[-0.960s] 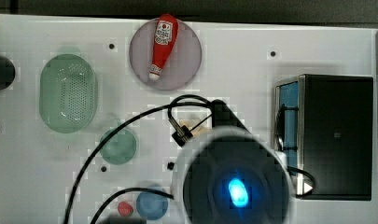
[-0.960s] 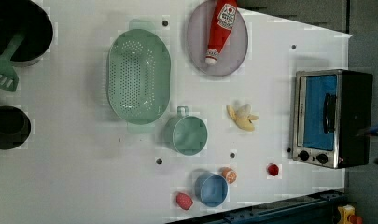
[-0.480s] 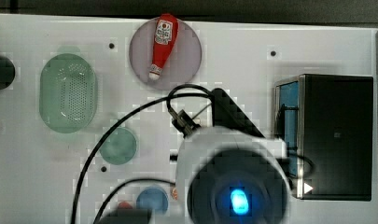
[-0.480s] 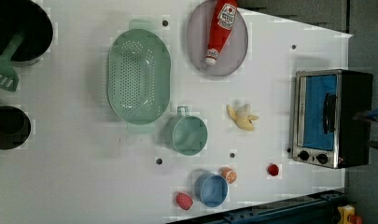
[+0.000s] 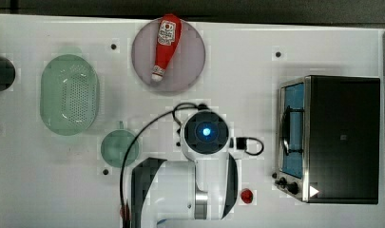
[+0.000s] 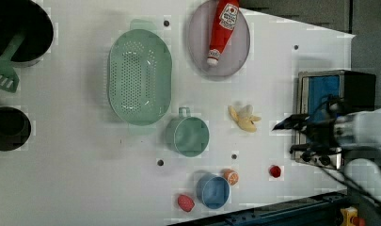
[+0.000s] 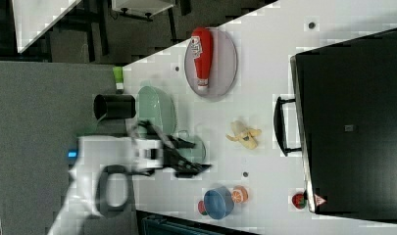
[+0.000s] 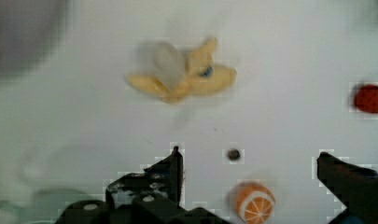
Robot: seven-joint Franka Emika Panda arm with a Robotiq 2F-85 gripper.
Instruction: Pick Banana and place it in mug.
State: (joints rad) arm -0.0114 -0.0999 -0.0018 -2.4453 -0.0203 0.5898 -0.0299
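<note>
The peeled yellow banana [image 6: 244, 117] lies on the white table between the mug and the toaster oven, also seen as banana [image 7: 244, 133] and banana [image 8: 182, 77]. The small teal mug [image 6: 188, 136] stands upright beside the colander, mug [image 5: 118, 148]. My gripper [image 6: 289, 136] hovers open and empty in front of the oven, to the left view's right of the banana. From the wrist, the gripper [image 8: 249, 163] shows dark fingers [image 8: 170, 175] wide apart with the banana beyond them. In the top view my arm [image 5: 204, 137] covers the banana. In the right view the gripper [image 7: 198, 156] overlaps the mug [image 7: 198, 142].
A pale-green colander [image 6: 140, 77] and a grey plate [image 6: 240, 52] holding a ketchup bottle [image 6: 222, 28] lie further back. A toaster oven [image 5: 330, 137] stands at the top view's right. A blue bowl [image 6: 212, 192], orange slice [image 6: 231, 177] and red pieces [image 6: 274, 171] lie near the front edge.
My arm has come down over the table's middle, now covering the banana in the top view and entering the left view from its right. The gripper stayed open. Nothing on the table moved.
</note>
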